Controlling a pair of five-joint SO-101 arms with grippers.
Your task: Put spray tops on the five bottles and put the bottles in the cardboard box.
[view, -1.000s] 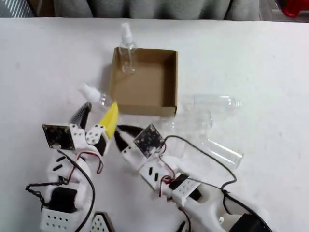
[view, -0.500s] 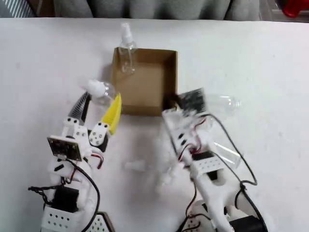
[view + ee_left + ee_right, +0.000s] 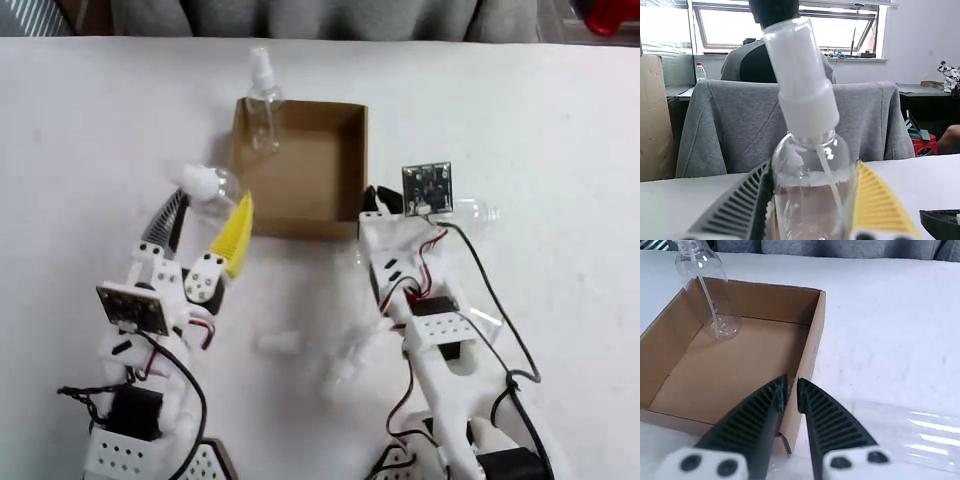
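Left gripper [image 3: 212, 200] clenched on the capped bottle [image 3: 810, 175], just beside the cardboard box [image 3: 300, 180]: lift it over the wall, set it down gently. Right gripper [image 3: 790, 384] pinched nearly closed, empty

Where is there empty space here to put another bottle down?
Most of the cardboard box floor, beside its corner bottle, and the table far left. Crowded: lying bottles right of the box, spray tops between the arms.

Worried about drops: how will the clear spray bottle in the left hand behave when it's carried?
Probably light: the bottle looks empty. Its smooth round side may slip or twist in the left hand. Tall and narrow, it could tip when stood in the box.
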